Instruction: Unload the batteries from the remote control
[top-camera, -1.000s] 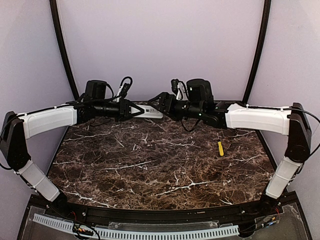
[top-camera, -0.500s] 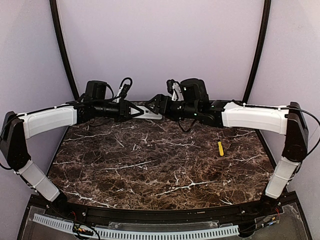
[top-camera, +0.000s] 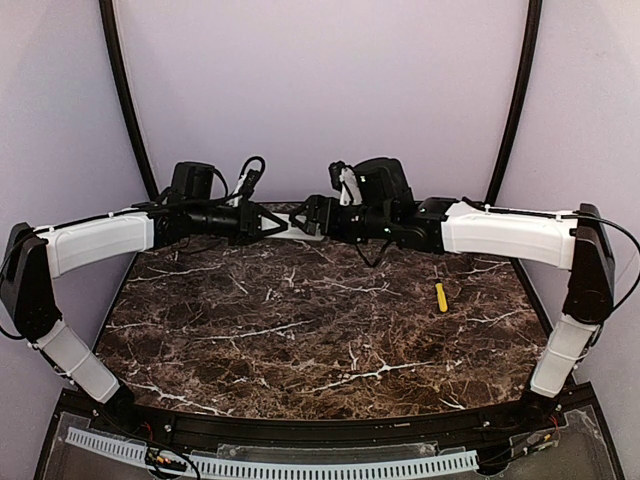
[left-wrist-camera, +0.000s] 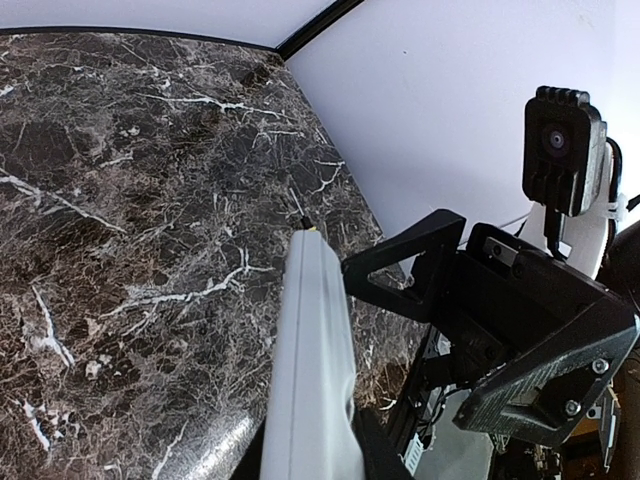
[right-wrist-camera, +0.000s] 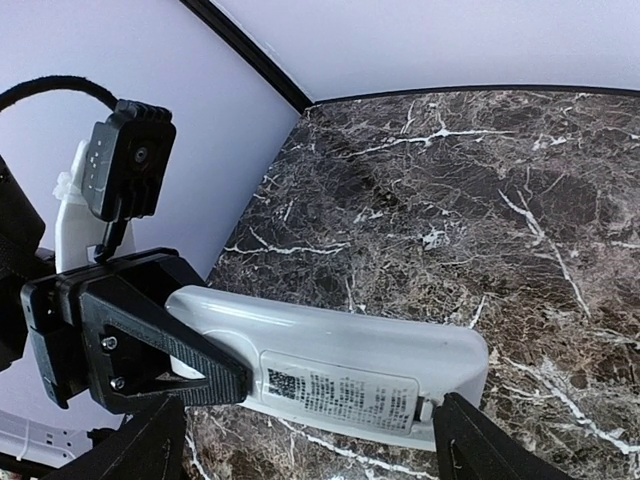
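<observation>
The remote control (top-camera: 288, 227) is a slim white bar held in the air at the back of the table. My left gripper (top-camera: 268, 222) is shut on one end of it; in the left wrist view (left-wrist-camera: 310, 452) the bar runs out from between the fingers. My right gripper (top-camera: 306, 214) is open, its jaws spread along the remote's cover side, one fingertip at the cover's edge near the free end (right-wrist-camera: 305, 402). In the right wrist view the remote (right-wrist-camera: 330, 350) shows a closed rectangular cover with a printed label (right-wrist-camera: 340, 388). The batteries are hidden.
A yellow stick (top-camera: 440, 297) lies on the dark marble table (top-camera: 300, 330) at the right. Purple walls close in the back and sides, with black curved posts (top-camera: 125, 95) at the corners.
My right gripper has moved left toward the remote, and one fingertip of its open jaws is now at the cover's edge near the free end. The left gripper has stayed put with the remote.
</observation>
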